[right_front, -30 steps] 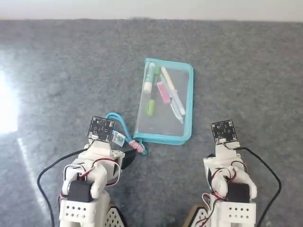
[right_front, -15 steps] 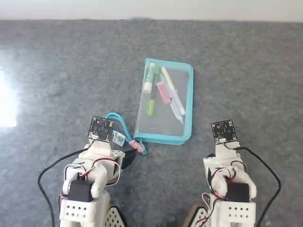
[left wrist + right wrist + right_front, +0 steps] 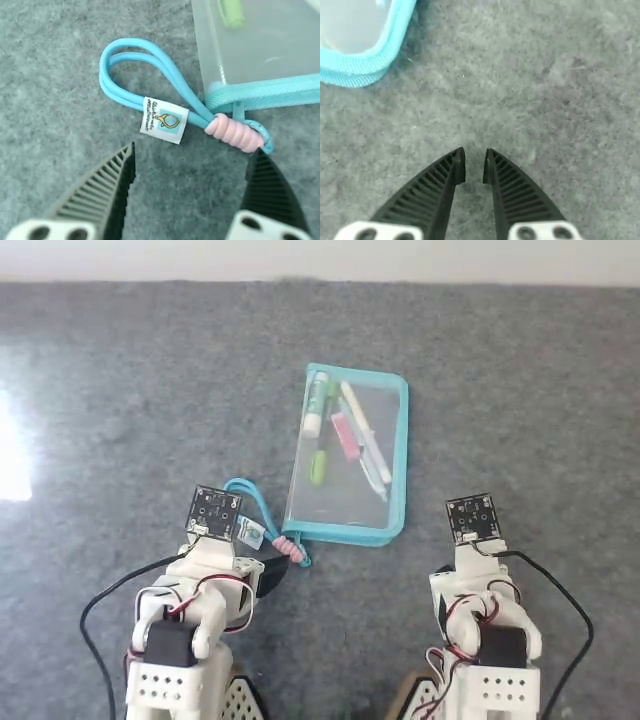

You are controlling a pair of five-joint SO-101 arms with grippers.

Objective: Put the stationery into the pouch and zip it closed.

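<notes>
Pouch (image 3: 350, 465): flat on grey surface (image 3: 150, 390), ahead of both arms; clear wall, teal border.
Left end effector (image 3: 195, 152): released, jaws spread wide, grasping nothing; just beside the strap at pouch's near corner.
Right end effector (image 3: 474, 152): clenched to a narrow slit, empty; over bare surface near pouch's other near corner.
Stationery (image 3: 345, 435): inside pouch.
Strap loop (image 3: 170, 80): blue cord, lying on surface.
Pink coil (image 3: 232, 135): binds strap at zip end.
</notes>
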